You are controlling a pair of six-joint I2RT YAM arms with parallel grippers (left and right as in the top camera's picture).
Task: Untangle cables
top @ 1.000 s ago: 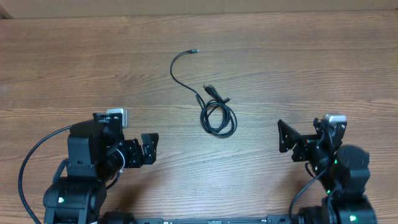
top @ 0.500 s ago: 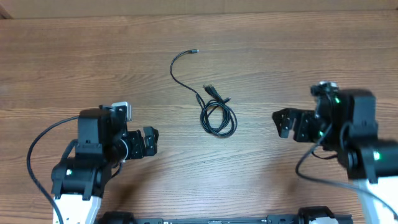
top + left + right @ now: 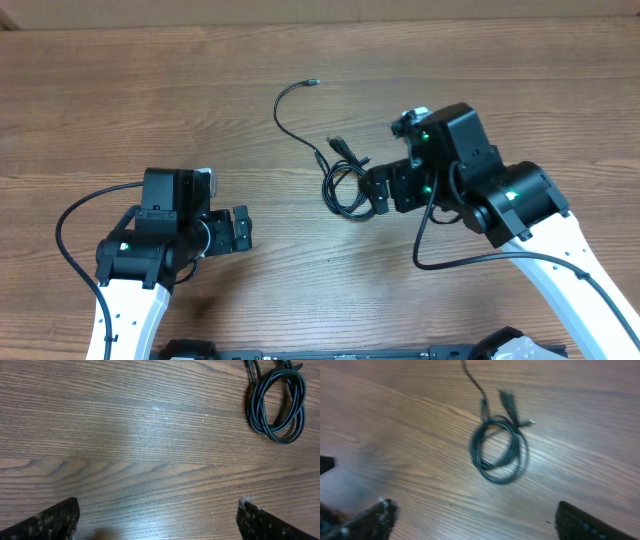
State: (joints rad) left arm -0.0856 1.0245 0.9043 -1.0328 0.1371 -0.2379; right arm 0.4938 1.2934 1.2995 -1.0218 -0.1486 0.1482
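On the left of the wooden bench (image 3: 120, 100), the left jaws are seen spread wide with nothing held between them, their dark fingertips (image 3: 55, 517) showing at the lower corners of the wrist view. The cables (image 3: 350, 190) are found near the middle of the bench, well apart from the left jaws: a small black coil with short plug ends at its top and one thin tail curved up and leftward. The right jaws are held well above the coil, likewise spread and empty.
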